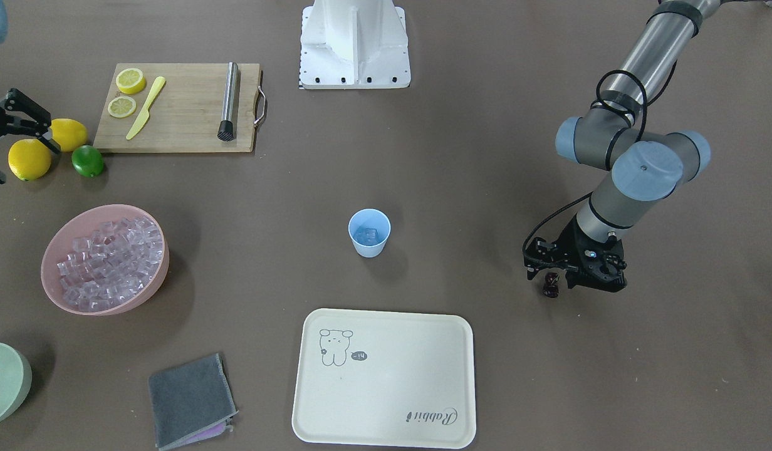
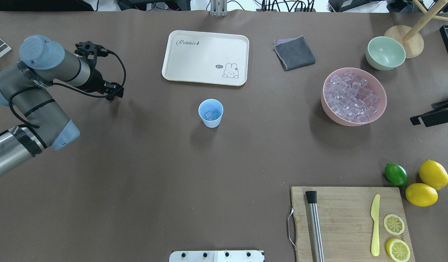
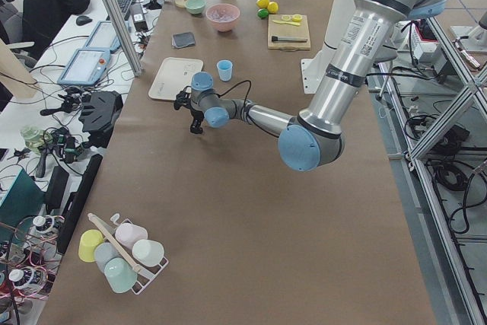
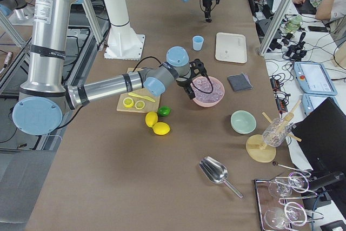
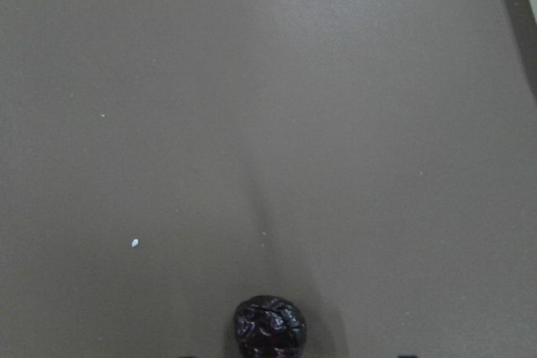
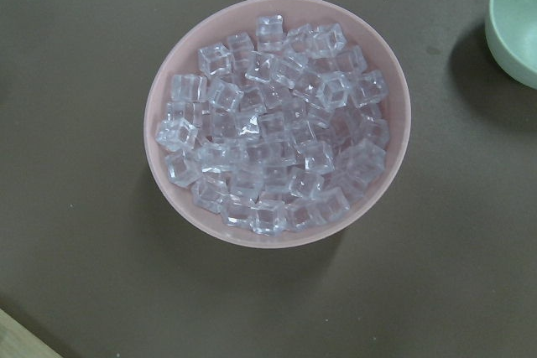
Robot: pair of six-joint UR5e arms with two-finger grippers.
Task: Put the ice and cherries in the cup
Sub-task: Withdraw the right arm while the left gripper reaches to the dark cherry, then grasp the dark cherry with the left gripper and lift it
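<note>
Brown table point(image 2: 173, 174) first. Large pink bowl point(image 2: 382, 109) is full of clear glassy ice cubes point(image 2: 351, 96); the right gripper point(image 1: 19, 150) hangs by it, spread, empty. The left gripper point(image 1: 552, 282) straddles, jaws apart and not touching, the tiny dark red cherries point(image 5: 268, 327), well apart from the small light blue plastic cup point(image 2: 210, 123), mid-table, some ice inside. Cherries probably light, soft, roll-prone; pinch gently across the cluster.

Right claw point(image 1: 26, 164) cut by frame edge; left claw point(image 1: 552, 283) grip on cherries point(image 1: 551, 290) unclear.
</note>
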